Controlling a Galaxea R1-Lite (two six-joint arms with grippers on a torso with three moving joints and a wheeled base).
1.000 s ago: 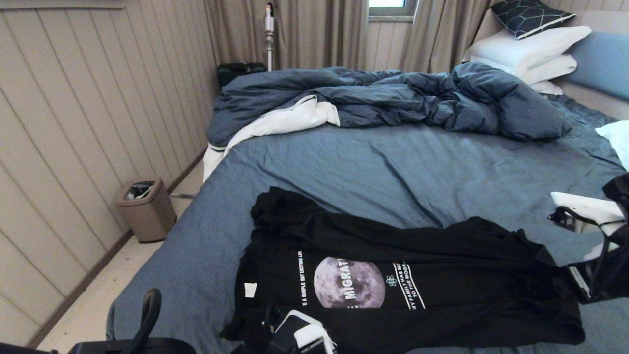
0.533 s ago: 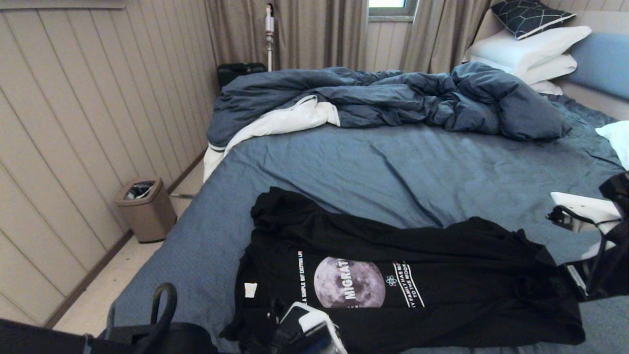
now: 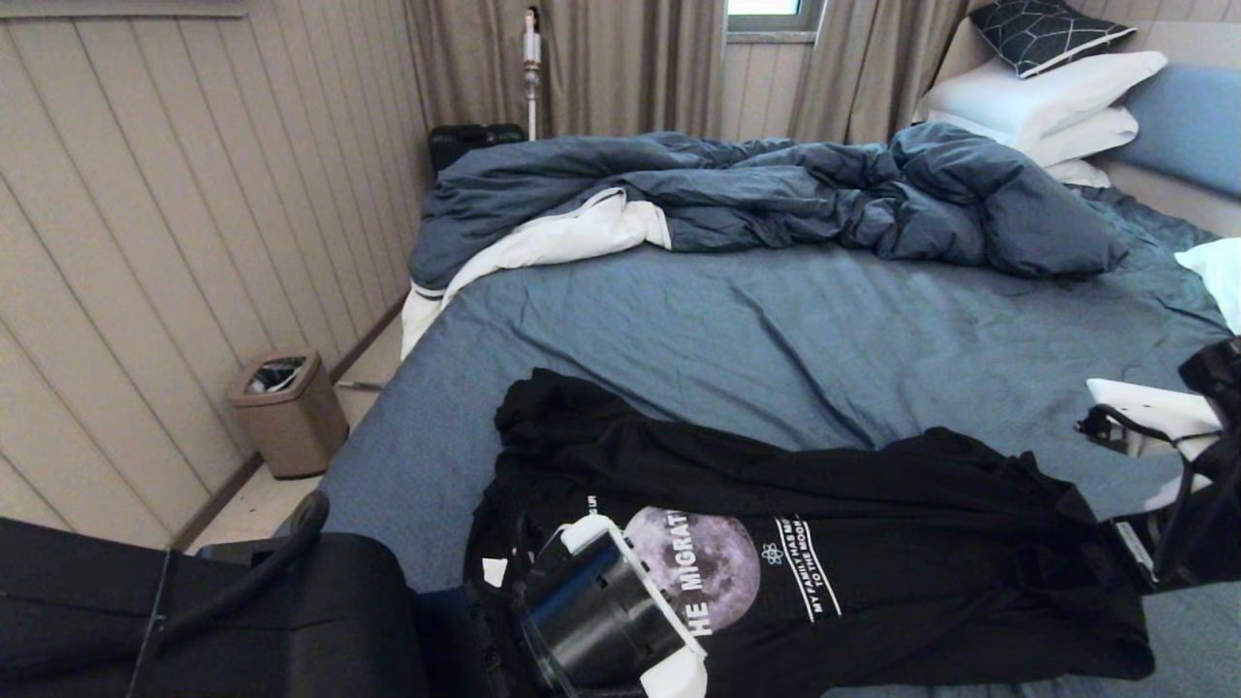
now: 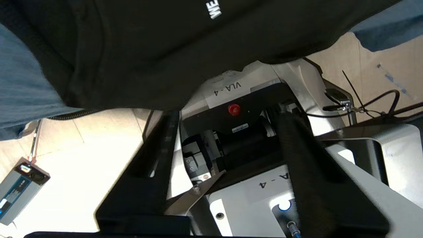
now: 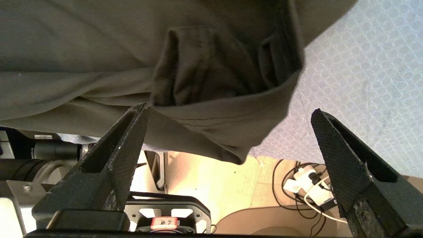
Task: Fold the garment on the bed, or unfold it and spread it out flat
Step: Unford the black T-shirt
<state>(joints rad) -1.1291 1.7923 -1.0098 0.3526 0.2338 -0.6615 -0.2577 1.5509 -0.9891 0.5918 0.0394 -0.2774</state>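
black shirt [image 3: 873, 572] lies partly folded lengthwise on the bed [image 3: 776, 330], far side bunched; we see left gripper [image 4: 228, 155] and right gripper [image 5: 228, 145] spread, empty, so smoothing remains.

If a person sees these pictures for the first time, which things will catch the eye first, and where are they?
First comes the black T-shirt with its grey moon print, spread across the near edge of the bed. Next is the rumpled dark blue duvet heaped at the far side, with white pillows at the right. The left gripper is at the shirt's near left edge, the right gripper at its right end.
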